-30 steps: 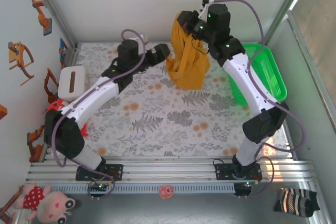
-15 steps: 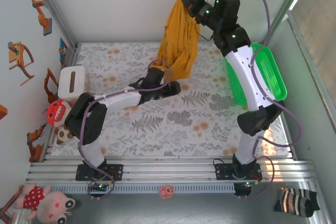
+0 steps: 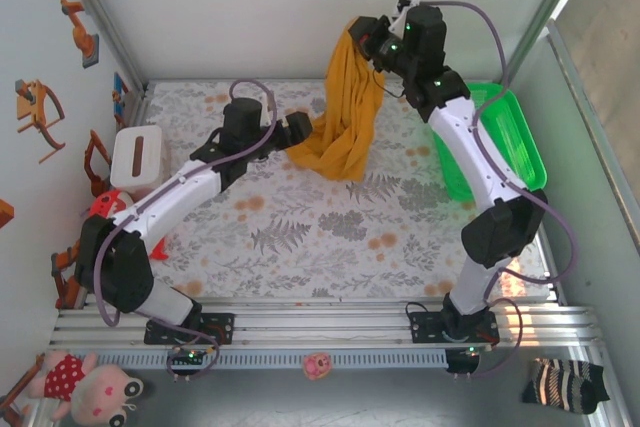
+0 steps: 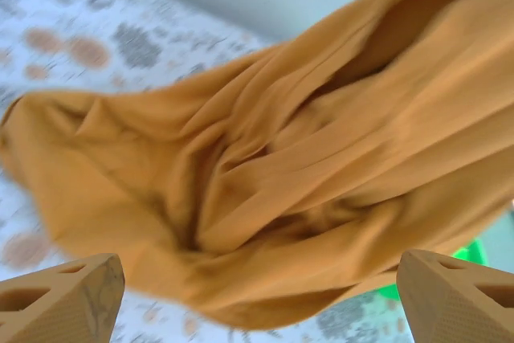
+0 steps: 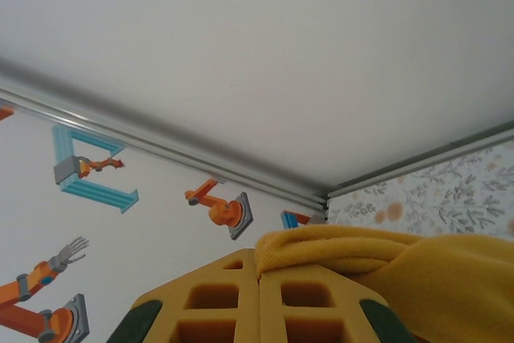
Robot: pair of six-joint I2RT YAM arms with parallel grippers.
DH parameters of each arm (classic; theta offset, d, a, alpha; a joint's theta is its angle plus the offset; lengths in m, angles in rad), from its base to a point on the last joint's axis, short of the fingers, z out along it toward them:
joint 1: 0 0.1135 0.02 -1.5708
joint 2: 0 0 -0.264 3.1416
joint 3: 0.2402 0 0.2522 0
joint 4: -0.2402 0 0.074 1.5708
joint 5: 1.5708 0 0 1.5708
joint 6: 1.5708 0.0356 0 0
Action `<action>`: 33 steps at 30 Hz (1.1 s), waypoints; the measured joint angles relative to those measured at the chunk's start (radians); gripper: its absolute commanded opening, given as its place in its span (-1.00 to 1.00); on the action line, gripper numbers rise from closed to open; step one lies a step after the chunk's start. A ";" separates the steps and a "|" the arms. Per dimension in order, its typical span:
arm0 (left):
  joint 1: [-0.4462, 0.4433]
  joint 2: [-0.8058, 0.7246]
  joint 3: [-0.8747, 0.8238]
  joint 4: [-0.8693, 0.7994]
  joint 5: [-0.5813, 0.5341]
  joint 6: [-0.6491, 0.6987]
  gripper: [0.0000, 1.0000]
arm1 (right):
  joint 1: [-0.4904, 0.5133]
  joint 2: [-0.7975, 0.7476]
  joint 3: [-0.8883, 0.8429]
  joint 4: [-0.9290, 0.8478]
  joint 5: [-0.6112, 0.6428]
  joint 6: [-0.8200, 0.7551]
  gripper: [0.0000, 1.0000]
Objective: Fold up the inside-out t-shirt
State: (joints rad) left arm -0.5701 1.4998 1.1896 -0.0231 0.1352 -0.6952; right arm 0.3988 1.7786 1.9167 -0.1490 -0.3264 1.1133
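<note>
shirt count: one mustard-yellow soft cotton t-shirt (image 3: 345, 112), all bunched up, far middle of the scene
shirt position: top end high by the far wall, low end down at the floral-print tablecloth (image 3: 300, 227); can't tell if it rests there
arms: two
right gripper (image 3: 362, 37): fingers pressed together, pinching the shirt's top fold, held up high
left gripper (image 3: 300, 130): fingers spread wide, well above the table, just beside the shirt's left bunch, nothing between them
baskets: one bright green plastic basket (image 3: 512, 137), far right, apart from the shirt
boxes: one white rectangular box (image 3: 138, 155), left edge
</note>
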 measured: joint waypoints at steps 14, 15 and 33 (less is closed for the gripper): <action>-0.019 0.244 0.187 0.081 0.122 0.020 0.76 | 0.005 -0.039 -0.052 0.057 -0.026 0.040 -1.00; -0.021 0.254 0.196 0.083 0.126 0.020 0.76 | 0.005 -0.041 -0.052 0.059 -0.026 0.042 -1.00; 0.145 0.285 0.504 0.072 0.266 -0.014 -1.00 | -0.103 -0.126 -0.306 0.061 0.001 -0.007 -1.00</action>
State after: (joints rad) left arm -0.4255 1.7851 1.6939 0.0486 0.4015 -0.7097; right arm 0.2955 1.6531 1.6108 -0.0875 -0.3252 1.1061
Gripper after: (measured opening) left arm 0.045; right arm 0.047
